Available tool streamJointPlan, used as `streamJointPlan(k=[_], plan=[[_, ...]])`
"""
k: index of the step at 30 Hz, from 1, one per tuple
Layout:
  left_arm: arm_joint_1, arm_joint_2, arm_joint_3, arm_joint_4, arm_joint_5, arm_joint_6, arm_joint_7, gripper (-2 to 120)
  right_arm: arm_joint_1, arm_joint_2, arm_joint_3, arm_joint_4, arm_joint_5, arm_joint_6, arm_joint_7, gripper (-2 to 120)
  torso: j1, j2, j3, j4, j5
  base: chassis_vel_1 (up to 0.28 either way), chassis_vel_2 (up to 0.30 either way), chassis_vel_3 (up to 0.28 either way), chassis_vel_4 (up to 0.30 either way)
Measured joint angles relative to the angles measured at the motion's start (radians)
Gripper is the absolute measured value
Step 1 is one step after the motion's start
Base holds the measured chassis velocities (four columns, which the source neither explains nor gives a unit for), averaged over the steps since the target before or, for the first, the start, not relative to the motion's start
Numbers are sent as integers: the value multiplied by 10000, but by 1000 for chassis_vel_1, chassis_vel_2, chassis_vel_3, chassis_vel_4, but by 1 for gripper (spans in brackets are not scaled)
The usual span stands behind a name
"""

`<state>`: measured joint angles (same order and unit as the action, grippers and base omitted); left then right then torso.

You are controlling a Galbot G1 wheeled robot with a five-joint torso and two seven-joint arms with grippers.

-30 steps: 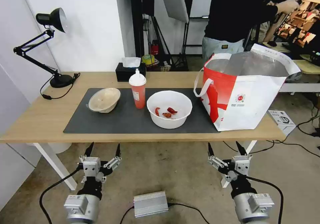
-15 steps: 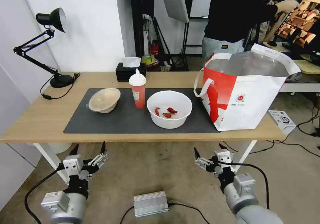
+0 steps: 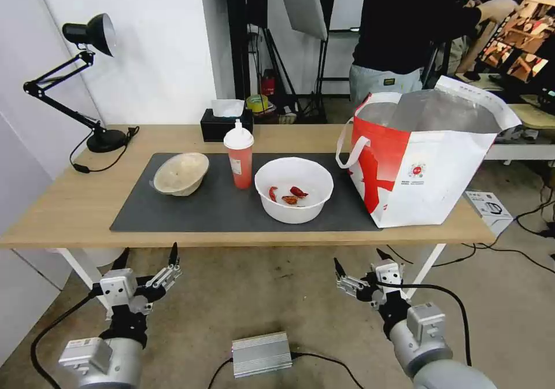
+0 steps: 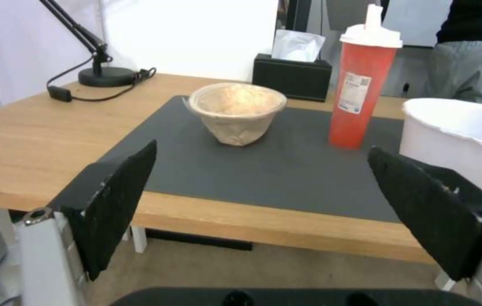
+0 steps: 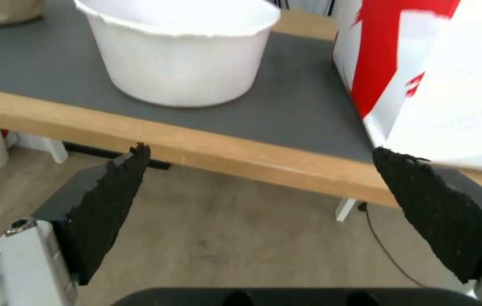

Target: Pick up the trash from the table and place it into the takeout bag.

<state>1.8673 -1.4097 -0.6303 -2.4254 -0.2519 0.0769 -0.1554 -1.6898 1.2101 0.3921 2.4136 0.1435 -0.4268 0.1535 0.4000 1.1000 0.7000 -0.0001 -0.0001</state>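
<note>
Light-wood tabletop (image 3: 69, 204) carries a dark grey mat (image 3: 219, 212); we log the head view first. On the mat: beige pulp bowl (image 3: 181, 173) at 9 o'clock, red drink cup (image 3: 239, 156) centre, white plastic bowl (image 3: 293, 189) with red scraps just beside it at 3 o'clock. Takeout bag (image 3: 422, 163) stands upright at the far 3 o'clock end, mouth open, foil lining showing; we judge this leaves it ready for dropping items in from above. Black tissue box (image 3: 225, 124) sits at 12 o'clock behind the cup, a desk lamp (image 3: 87, 77) at 10 o'clock. Left end effector (image 3: 146, 260) and right end effector (image 3: 359, 265) both hang below the tabletop edge at 6 o'clock, fingers apart, empty. Nothing is picked up yet.

Left wrist view: the left fingers are spread wide, holding nothing. Pulp bowl (image 4: 236, 111) and cup (image 4: 363, 83) are upright beyond them, well apart from them.

Right wrist view: the right fingers are likewise spread and empty, below the tabletop edge (image 5: 252, 159). White bowl (image 5: 181, 55) and bag (image 5: 439, 80) are near each other, not touching.

Room: concrete floor, a silver box (image 3: 261, 353) with cables, white wall.
</note>
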Motion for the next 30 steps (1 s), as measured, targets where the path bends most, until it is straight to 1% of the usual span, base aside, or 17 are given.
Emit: streamJointPlan(k=[7, 12, 20, 23, 25, 26, 28, 29, 30], plan=[[97, 5, -18, -139, 10, -11, 0, 100, -55, -171, 226, 332, 150, 252, 119, 100, 0, 0, 0, 1, 1, 0, 0, 0, 0], [126, 142, -71, -166, -110, -23, -2, 100, -141, -512, 641, 840, 341, 334, 129, 100, 0, 0, 0, 0, 0, 0, 0, 0, 0], [235, 181, -98, -224, -123, -32, -4, 100, -19, -1057, 957, 895, 796, 336, 137, 100, 0, 0, 0, 0, 1, 0, 0, 0, 0], [254, 170, -99, -241, -116, -45, -4, 100, 17, -1129, 1000, 895, 855, 337, 131, 100, 0, 0, 0, 0, 1, 0, 0, 0, 0], [331, 145, -90, -295, -103, -175, -5, 100, 184, -1394, 1100, 895, 1300, 336, 67, 100, 0, 0, 0, 0, 1, 0, 0, 0, 0], [331, 145, -90, -295, -103, -175, -5, 100, 184, -1394, 1100, 895, 1300, 336, 67, 100, 0, 0, 0, 0, 1, 0, 0, 0, 0], [403, 112, -88, -379, -101, -255, -5, 100, 507, -1901, 1130, 894, 2386, 518, -2, 100, 1, 0, 0, 0, 2, 0, 0, 0, 0], [418, 99, -88, -405, -101, -259, -3, 100, 672, -2133, 1161, 893, 2568, 637, -56, 100, 0, 0, 0, 3, 0, 0, 0, 0, 0], [447, 79, -88, -440, -99, -260, 12, 100, 850, -2442, 1170, 890, 2841, 745, -127, 100, 1, -1, 0, 1, 1, 0, 0, 0, 0]])
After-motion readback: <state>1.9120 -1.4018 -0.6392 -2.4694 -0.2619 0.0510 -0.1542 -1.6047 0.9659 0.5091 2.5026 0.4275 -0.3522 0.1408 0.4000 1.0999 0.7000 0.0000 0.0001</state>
